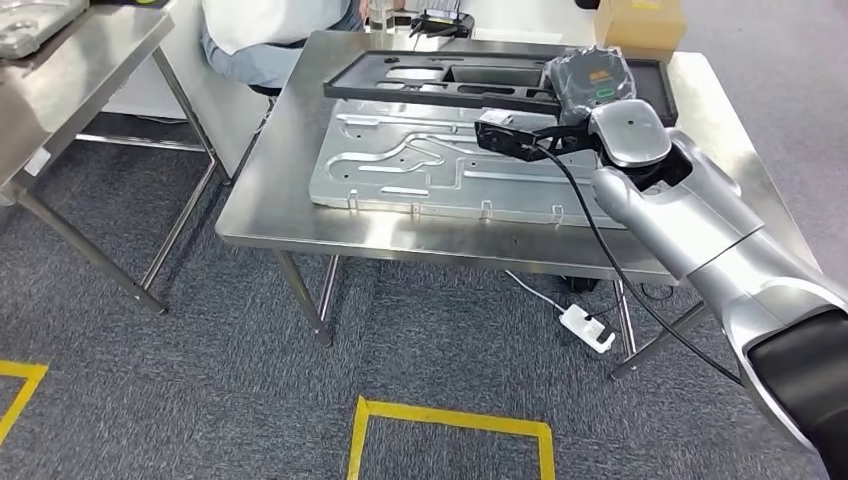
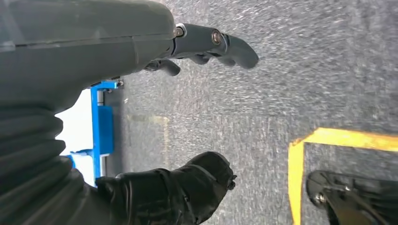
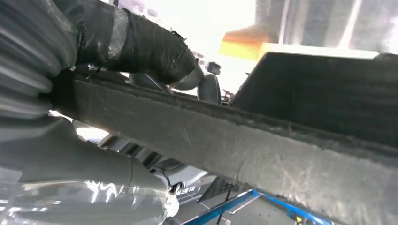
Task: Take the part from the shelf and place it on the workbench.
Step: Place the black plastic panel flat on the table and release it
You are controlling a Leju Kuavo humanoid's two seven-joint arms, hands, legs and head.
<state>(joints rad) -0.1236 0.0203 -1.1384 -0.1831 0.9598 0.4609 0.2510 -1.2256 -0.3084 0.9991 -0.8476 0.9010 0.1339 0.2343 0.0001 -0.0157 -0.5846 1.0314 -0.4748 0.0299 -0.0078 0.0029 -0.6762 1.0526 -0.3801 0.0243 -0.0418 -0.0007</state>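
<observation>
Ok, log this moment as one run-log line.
right hand: grips black tray | tray: over workbench, above metal plate | left hand: open, hanging over floor

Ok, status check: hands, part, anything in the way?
Right robot hand grips black part over workbench. Left robot hand empty, open above floor. Silver plate lies under the part.

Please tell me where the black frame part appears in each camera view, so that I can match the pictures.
Head view: the black frame part lies across the far side of the steel workbench, over a silver metal plate, with the right hand at its right end.
Left wrist view: not in it; the left hand hangs over grey carpet.
Right wrist view: its edge crosses the picture diagonally.
Shared landmark: the right hand on the part.
</observation>
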